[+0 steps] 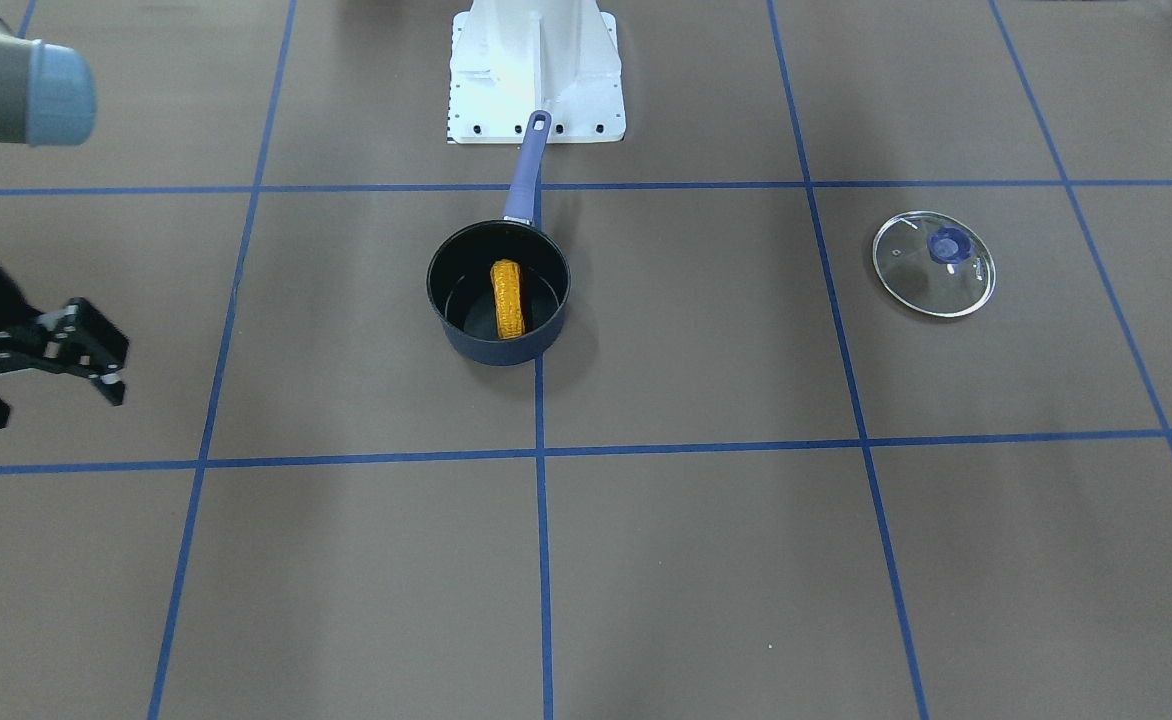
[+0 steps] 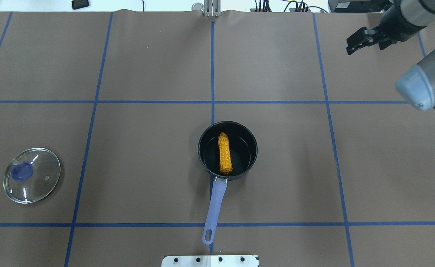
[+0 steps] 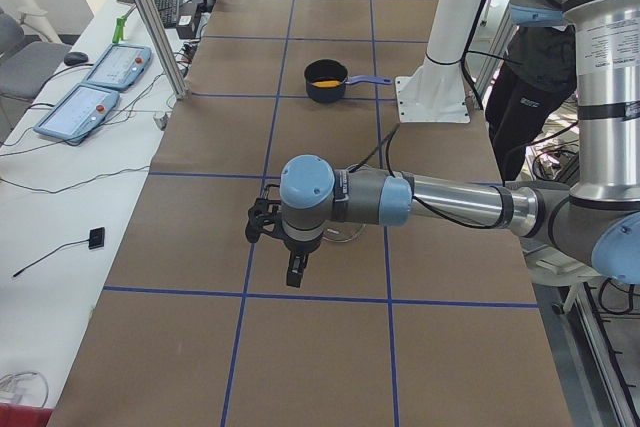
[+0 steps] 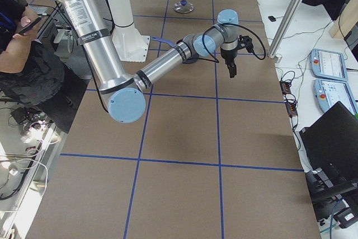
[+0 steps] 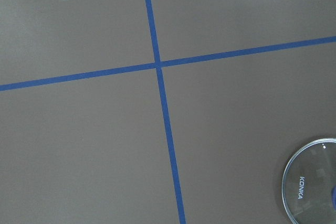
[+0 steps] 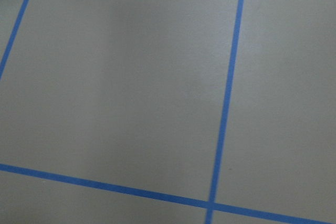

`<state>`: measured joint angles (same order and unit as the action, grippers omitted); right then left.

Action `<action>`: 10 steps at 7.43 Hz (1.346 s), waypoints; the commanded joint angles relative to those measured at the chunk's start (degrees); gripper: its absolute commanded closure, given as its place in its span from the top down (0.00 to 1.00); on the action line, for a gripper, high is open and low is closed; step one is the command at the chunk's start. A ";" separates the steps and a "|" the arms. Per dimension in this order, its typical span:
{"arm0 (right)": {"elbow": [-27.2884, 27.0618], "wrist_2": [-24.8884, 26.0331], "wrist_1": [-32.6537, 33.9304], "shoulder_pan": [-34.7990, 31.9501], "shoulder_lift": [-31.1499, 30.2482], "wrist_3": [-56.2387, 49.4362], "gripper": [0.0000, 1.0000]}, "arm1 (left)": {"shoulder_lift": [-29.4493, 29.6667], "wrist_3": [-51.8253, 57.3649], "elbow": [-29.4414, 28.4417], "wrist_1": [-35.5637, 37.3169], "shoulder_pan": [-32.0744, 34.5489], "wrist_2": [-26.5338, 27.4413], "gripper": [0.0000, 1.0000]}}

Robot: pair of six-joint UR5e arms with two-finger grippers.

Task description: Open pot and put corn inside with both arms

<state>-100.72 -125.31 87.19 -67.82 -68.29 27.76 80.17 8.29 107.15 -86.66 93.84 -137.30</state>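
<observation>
R gripper (image 1: 51, 395): jaws spread, nothing in them, hanging over the table well off to the robot's-right side of the pot (image 2: 252, 146). L gripper (image 3: 293, 267): only shows in the left side cam, jaws open. It sits well off the pot's other side, prob. near the lid (image 2: 32, 175), since its wrist cam catches the lid's edge.

Corn (image 2: 225, 154) is already inside the pot, lying flat on the bottom in line w/ the pot handle (image 2: 213, 207), and spans nearly the whole inside. Lid is off, on the table knob-up, well left of the pot. Reads as task done, or v. close.

Handling, if the corn needs a re-grab:
- Looks light and stiff. The kernel rows give some bite, but the round body will roll.
- Take it across the middle, jaws crosswise to its length.
- The pot wall crowds both ends, so come straight down, not from the side.

Other stuff around the pot:
- Pot prob. light enough to skid if bumped. The handle sticks out toward the white base (image 1: 536, 70) and is an easy lever to spin it by accident.
- Lid is glass, so fragile and slick. The only real hold is the blue knob (image 2: 21, 172).
- Blue tape grid on a brown table cover (image 2: 147, 167), flat, no snag.

In the way for either arm: only the pot wall and the handle are worth watching.
</observation>
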 commanded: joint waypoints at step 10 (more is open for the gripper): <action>4.74 -6.08 1.66 -21.22 -23.12 -31.97 1.00 | -0.98 0.15 -0.01 0.26 -0.06 0.37 0.99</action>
<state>-96.33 -131.41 88.81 -89.00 -90.98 -4.15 79.19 8.47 107.16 -86.41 93.74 -136.95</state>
